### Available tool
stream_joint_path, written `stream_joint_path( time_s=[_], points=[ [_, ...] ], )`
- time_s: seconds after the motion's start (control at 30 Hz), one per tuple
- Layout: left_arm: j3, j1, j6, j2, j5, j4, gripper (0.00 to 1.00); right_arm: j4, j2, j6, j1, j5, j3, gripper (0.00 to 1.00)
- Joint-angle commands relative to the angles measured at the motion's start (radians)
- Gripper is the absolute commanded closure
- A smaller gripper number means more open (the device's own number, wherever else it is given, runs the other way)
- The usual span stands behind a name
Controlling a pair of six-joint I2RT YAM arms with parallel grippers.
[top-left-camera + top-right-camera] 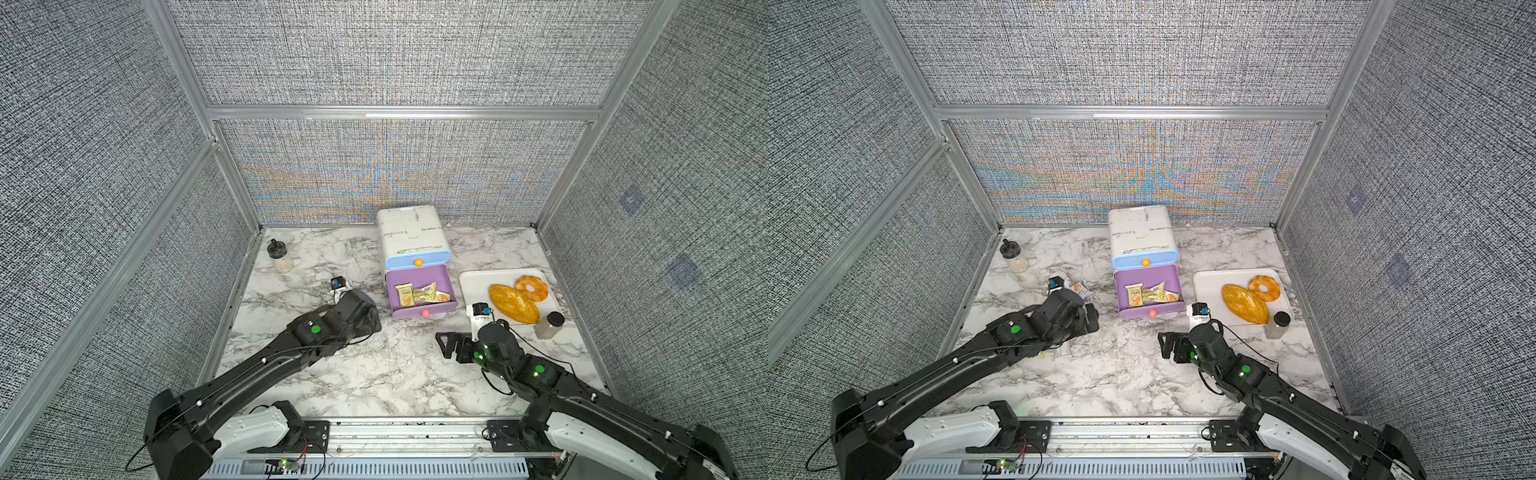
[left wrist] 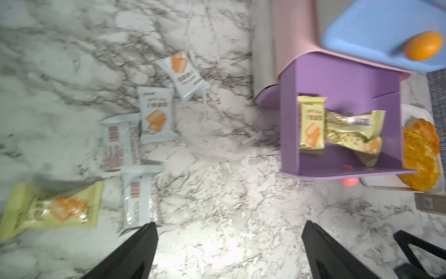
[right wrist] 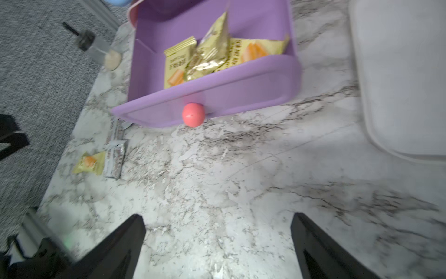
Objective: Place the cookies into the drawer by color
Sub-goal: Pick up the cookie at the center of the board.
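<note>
Left wrist view catches loose white cookies (image 2: pixel 156 113) plus one yellow-green packet (image 2: pixel 52 209) on the marble (image 2: pixel 217 181) (top views mostly hide them under that arm). Both arms reach low; left gripper (image 2: pixel 229 225) and right gripper (image 3: pixel 217 217) gape wide, empty. Purple drawer (image 1: pixel 446 286), 11 o'clock off the right gripper, sits open holding yellow-green cookies (image 1: pixel 419 294).

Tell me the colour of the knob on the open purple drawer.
The knob is pinkish red, clearest in the right wrist view.
</note>
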Motion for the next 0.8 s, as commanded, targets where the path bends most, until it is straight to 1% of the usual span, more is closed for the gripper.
stream_joint_path(
  time_s=[0.0,0.1,0.2,0.27,0.37,0.47,0.53,0.77],
  points=[
    [-0.108,0.008,-0.140,-0.116,-0.073,-0.115,0.01,0.159,0.003,-0.080,0.001,-0.190,-0.028,0.01],
    [-0.212,0.028,-0.203,-0.242,-0.081,-0.146,0.01,0.207,0.033,-0.108,0.015,-0.256,-0.035,0.01],
    [-0.276,0.066,-0.236,-0.326,-0.084,-0.181,0.03,0.217,0.078,-0.145,0.047,-0.278,-0.017,0.02],
    [-0.314,0.103,-0.246,-0.361,-0.074,-0.185,0.04,0.207,0.108,-0.165,0.075,-0.269,0.007,0.03],
    [-0.359,0.179,-0.249,-0.381,-0.024,-0.161,0.06,0.194,0.148,-0.184,0.108,-0.253,0.036,0.04],
    [-0.386,0.249,-0.251,-0.348,0.030,-0.113,0.07,0.194,0.172,-0.188,0.131,-0.249,0.051,0.04],
    [-0.380,0.294,-0.252,-0.290,0.063,-0.090,0.07,0.196,0.181,-0.188,0.144,-0.240,0.052,0.04],
    [-0.322,0.408,-0.236,-0.081,0.090,-0.028,0.06,0.176,0.169,-0.180,0.171,-0.215,0.042,0.04]
  ],
)
